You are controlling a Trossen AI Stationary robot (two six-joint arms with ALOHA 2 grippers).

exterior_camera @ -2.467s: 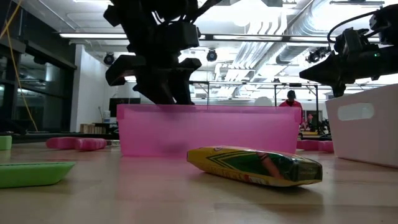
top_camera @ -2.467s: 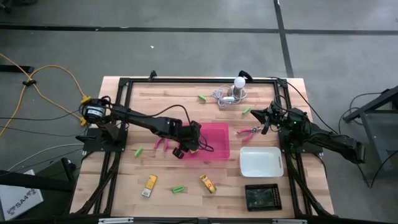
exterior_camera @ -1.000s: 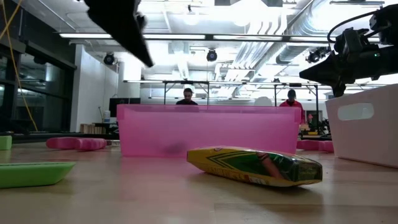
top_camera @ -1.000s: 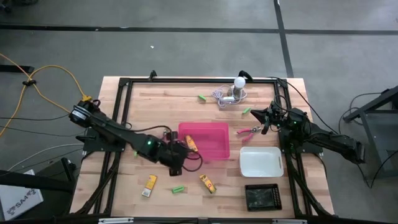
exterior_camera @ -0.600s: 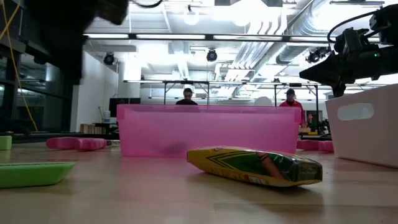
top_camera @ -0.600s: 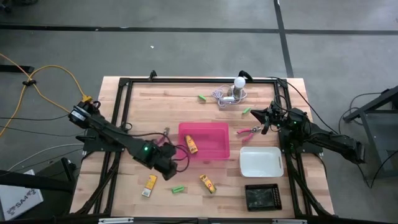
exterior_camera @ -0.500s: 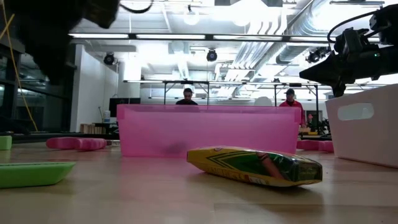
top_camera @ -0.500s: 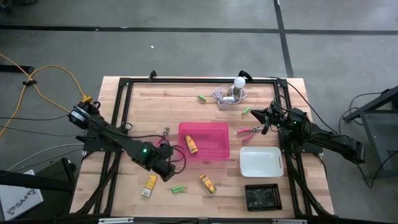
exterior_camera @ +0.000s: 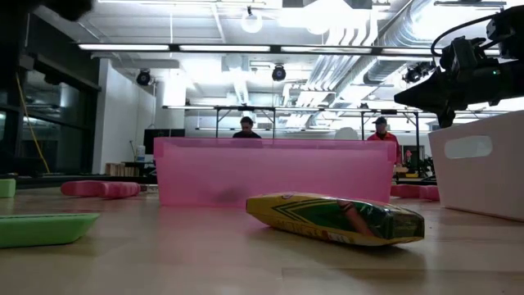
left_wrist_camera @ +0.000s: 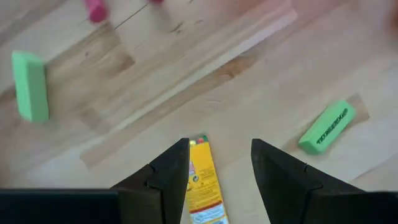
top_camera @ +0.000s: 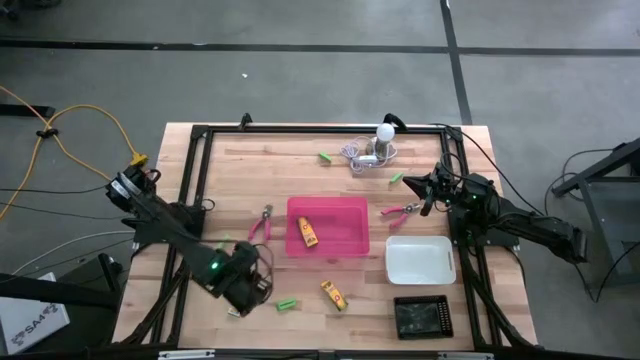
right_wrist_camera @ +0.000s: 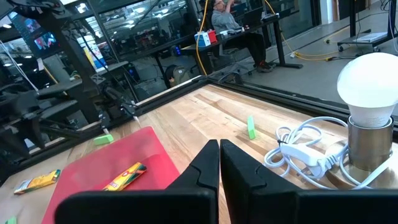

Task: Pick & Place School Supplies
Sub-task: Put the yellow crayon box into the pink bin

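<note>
My left gripper (left_wrist_camera: 221, 155) hangs open above the table's near left, pointing down over a yellow-orange block (left_wrist_camera: 202, 190) that lies flat on the wood; in the high view the left gripper (top_camera: 243, 288) covers that block. A green stick (left_wrist_camera: 326, 126) lies beside it, the same green stick (top_camera: 287, 302) as in the high view. Another yellow block (top_camera: 307, 233) lies inside the pink tray (top_camera: 345, 210). A third yellow block (top_camera: 334, 294) lies in front of the tray. Pink scissors (top_camera: 262, 222) lie left of the tray, and a second pair of pink scissors (top_camera: 403, 210) lies to its right. My right gripper (right_wrist_camera: 219, 163) waits shut at the far right.
A white tray (top_camera: 420, 262) and a black tray (top_camera: 422, 316) stand at the near right. A white bulb with a grey cord (top_camera: 378, 145) sits at the far edge, with green sticks (top_camera: 325, 157) near it. The black frame rails (top_camera: 190, 180) run along the table's sides.
My left gripper has gone from the pink tray's near left corner toward the table's near left, rolling about its own axis, and now hangs over the yellow block there. Its fingers stay open and hold nothing.
</note>
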